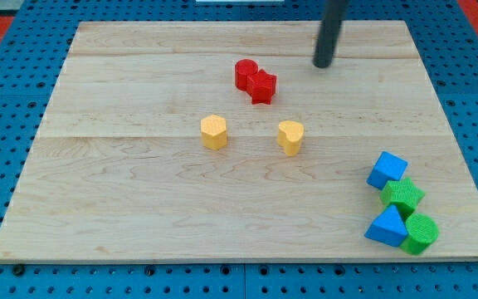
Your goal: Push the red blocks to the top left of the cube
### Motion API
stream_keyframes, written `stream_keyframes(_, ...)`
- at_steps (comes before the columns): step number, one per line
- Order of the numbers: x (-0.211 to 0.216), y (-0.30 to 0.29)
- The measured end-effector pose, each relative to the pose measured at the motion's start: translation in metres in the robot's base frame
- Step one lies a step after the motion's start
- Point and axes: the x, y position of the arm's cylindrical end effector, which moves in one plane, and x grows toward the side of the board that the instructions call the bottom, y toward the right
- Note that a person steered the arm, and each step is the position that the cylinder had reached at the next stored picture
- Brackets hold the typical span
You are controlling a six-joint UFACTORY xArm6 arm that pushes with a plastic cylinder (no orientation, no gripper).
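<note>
Two red blocks touch each other near the board's top middle: a rounded red block [245,74] and a red star-shaped block [262,86] just to its lower right. My tip [323,63] is to the right of the red pair, apart from it, a little above their level. The blue cube [387,169] sits at the lower right of the board, far from the red blocks.
A yellow hexagonal block [213,131] and a yellow heart-shaped block [290,136] lie mid-board. Below the cube are a green star-shaped block [402,197], a blue triangular block [387,227] and a green round block [421,233]. The wooden board [123,191] lies on a blue pegboard.
</note>
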Motion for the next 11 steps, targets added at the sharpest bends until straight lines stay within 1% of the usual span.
stream_keyframes(1,-0.039,-0.076)
stream_keyframes(2,-0.032,-0.123)
stream_keyframes(4,0.056,-0.117)
stream_keyframes(7,0.107,-0.053)
stream_keyframes(8,0.109,-0.016)
stream_keyframes(9,0.107,0.003)
stream_keyframes(10,0.111,0.012)
stream_keyframes(11,0.093,0.012)
